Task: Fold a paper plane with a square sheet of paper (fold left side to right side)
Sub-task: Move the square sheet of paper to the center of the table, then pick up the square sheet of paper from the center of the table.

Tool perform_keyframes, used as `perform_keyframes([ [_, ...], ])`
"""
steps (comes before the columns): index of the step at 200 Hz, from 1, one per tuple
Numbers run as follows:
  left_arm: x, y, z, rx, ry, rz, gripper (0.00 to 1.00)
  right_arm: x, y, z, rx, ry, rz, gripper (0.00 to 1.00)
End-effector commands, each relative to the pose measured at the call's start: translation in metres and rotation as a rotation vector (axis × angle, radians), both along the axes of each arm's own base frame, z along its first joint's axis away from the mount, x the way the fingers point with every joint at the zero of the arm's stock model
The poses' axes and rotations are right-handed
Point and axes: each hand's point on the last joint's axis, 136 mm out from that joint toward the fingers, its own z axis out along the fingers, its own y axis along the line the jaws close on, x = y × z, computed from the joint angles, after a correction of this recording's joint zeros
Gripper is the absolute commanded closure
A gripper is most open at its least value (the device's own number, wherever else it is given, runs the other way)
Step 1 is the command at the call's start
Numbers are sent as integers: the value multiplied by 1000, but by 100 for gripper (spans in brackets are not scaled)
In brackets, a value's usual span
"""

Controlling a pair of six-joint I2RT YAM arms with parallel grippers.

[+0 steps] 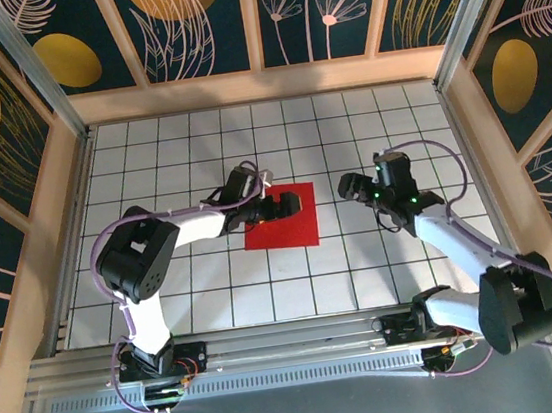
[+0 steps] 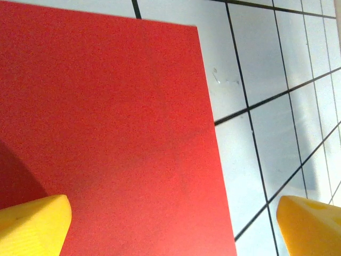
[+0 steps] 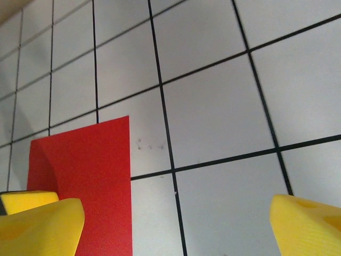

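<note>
The square sheet of paper [image 1: 296, 226] lies red and flat on the white grid table [image 1: 199, 155], near the middle. My left gripper [image 1: 278, 206] hovers over the sheet's middle. In the left wrist view the sheet [image 2: 106, 133] spreads below that gripper [image 2: 173, 229], whose yellow fingertips [image 2: 32, 224] stand wide apart, open, with nothing between them. My right gripper [image 1: 354, 189] is about one tile to the right of the sheet, over bare table. In the right wrist view this gripper [image 3: 173, 226] is open and empty, with the sheet [image 3: 90, 181] beyond its left finger.
Wooden walls [image 1: 261, 85] with dark floral panels close in the table at the back and on both sides. A metal rail [image 1: 273, 343] runs along the near edge by the arm bases. Bare grid tiles surround the sheet.
</note>
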Motion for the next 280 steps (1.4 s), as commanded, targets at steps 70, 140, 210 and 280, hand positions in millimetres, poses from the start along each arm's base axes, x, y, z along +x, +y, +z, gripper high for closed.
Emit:
perform_keyframes([
  [70,-15,21,28,47,64,131,1,24,57,-37,-107,126,143,4],
  [140,-38,59,30,45,76,184,15,36,100,-56,-176,178,256,1],
  [210,-51,65,-6,86,154,176,54,49,147,-68,-240,195,349,4],
  [280,-59,76,-31,152,189,184,65,43,163,-94,-294,253,382,3],
])
